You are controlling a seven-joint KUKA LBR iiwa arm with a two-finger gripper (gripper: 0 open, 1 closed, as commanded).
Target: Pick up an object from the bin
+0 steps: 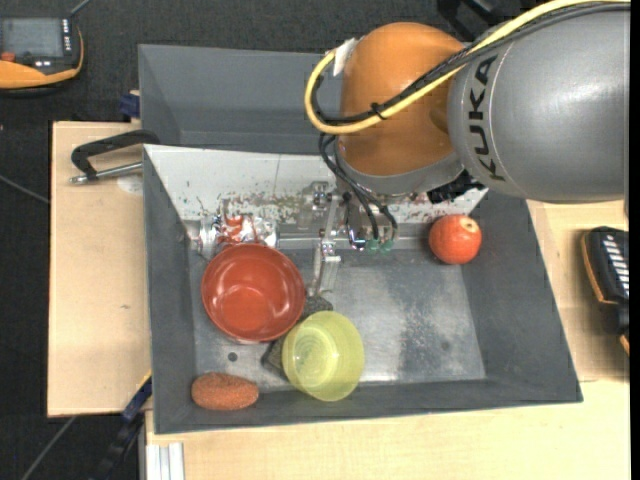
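The gripper (324,256) hangs near 12 o'clock in the bin (520,328), just beside the 2 o'clock rim of the red bowl (252,291). A thin rim likely suits a pinch. Whether the gripper is apart or together, I cannot tell. The yellow-green cup (324,356) lies tipped just off the bowl's 5 o'clock side.

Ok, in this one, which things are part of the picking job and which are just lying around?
Job: bin; red bowl; yellow-green cup; red apple-like fruit; brown oval lump; crumpled silvery wrapper; gripper, low beside the red bowl's right rim.
Lying about: orange-and-black handset outside the bin, upper left; second handset outside, right.
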